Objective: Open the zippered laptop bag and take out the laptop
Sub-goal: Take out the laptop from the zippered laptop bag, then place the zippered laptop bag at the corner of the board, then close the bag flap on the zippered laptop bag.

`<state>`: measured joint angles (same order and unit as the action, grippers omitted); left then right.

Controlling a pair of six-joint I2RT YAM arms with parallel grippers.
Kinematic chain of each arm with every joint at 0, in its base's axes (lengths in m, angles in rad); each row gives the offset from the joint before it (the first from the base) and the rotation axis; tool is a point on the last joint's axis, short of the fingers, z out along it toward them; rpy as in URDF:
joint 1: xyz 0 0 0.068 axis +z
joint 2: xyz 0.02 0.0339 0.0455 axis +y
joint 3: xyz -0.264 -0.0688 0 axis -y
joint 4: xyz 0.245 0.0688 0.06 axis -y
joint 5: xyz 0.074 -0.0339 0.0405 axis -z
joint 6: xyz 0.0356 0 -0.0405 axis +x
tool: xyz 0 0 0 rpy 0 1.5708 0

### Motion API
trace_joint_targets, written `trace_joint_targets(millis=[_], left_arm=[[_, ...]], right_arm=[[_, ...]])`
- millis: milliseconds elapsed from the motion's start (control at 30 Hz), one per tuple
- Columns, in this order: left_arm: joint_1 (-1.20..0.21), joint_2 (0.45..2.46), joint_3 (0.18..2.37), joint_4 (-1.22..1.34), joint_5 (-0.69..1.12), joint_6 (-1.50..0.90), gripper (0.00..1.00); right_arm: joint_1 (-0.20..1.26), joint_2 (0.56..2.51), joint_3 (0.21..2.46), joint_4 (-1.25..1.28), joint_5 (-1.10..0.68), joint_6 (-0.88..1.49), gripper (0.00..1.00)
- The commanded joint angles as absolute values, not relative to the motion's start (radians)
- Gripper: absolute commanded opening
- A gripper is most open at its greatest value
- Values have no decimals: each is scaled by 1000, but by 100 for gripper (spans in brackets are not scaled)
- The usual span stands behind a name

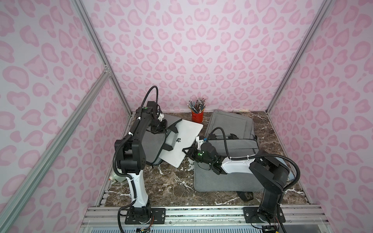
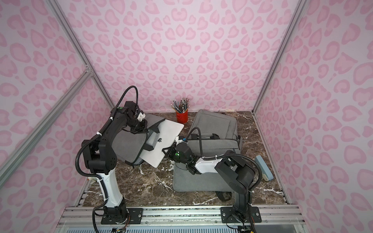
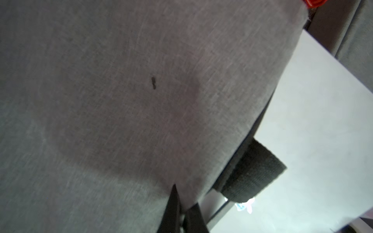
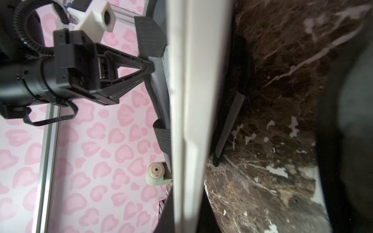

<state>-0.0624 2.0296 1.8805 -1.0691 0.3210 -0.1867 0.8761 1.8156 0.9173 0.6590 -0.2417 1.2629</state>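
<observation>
My left hand (image 4: 151,67) pinched shut on laptop bag (image 1: 150,144) flap; right hand (image 1: 186,150) clamps laptop (image 1: 184,131) edge. Risks I judge: black strap (image 1: 172,141) snags laptop; thin grip slips, laptop drops onto desk (image 1: 171,181).

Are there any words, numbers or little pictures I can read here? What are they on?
A bitten-apple logo, with no letters: on the lid of the white laptop.
Words or numbers: none can be read anywhere, not on the grey laptop bag and not on the red pencil cup.

silver laptop (image 1: 186,137), half out of grey bag (image 1: 153,144)
</observation>
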Motion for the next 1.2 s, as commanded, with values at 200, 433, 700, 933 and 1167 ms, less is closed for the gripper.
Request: trace_joint_targets(millis=[200, 433, 700, 933, 1167], left_arm=[[-53, 2094, 1909, -1003, 370, -315, 2], [-53, 2137, 1937, -947, 349, -386, 2], [-30, 2199, 1982, -876, 279, -492, 2], [4, 2205, 1982, -799, 222, -608, 2], [5, 2327, 2169, -871, 196, -611, 1]], right_arm=[[794, 1597, 852, 571, -394, 1035, 0], [723, 1444, 781, 428, -465, 957, 0], [653, 1343, 697, 398, -543, 945, 0], [607, 1293, 671, 355, -564, 921, 0], [607, 1315, 688, 369, -638, 916, 0]])
